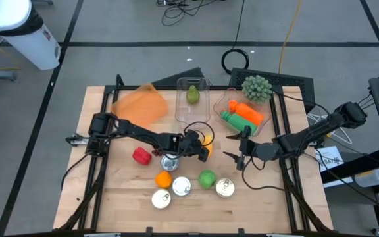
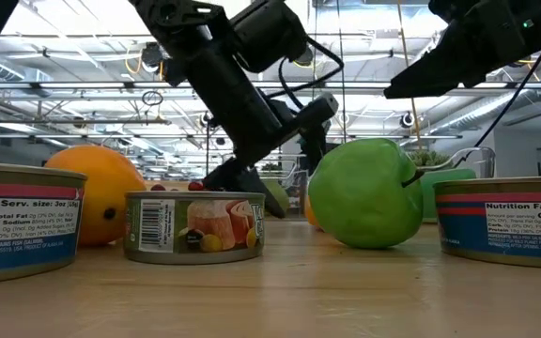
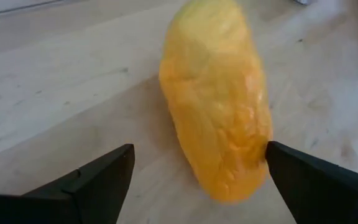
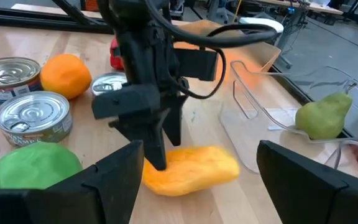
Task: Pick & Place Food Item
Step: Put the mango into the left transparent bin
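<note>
**Left gripper straddling a yellow mango at mid-table**

The left gripper (image 1: 202, 146) is reaching in over the middle of the wooden table (image 1: 104, 191), its two dark fingers spread apart on either side of a smooth, elongated yellow-orange mango (image 3: 219, 99). In the left wrist view one finger (image 3: 303, 177) is meeting the edge of the fruit while the other (image 3: 101, 177) is standing clear of it, so the fingers are bracketing the mango rather than pinching it. The mango is lying on its side on the bare wood, just in front of a clear plastic container (image 1: 193, 99) that is holding a green pear (image 1: 192, 95).

The right gripper (image 1: 241, 150) is hovering just beside the left one, fingers held wide apart and gripping nothing, facing the mango (image 4: 191, 169) and the left gripper (image 4: 157, 152) across a short gap.

Around the fruit, a round green apple (image 1: 206, 178), a round orange (image 1: 164, 179), a small red food item (image 1: 141, 156) and four silver-topped tin cans (image 1: 181, 187) are sitting on the near part of the table. A second clear tray (image 1: 272, 118) at the far right is holding an orange bottle (image 1: 250, 113) lying beside a green one (image 1: 234, 121), with a spiky pale-green ball (image 1: 256, 87) just behind it. A translucent orange sheet (image 1: 140, 105) is lying at the far left.
</note>
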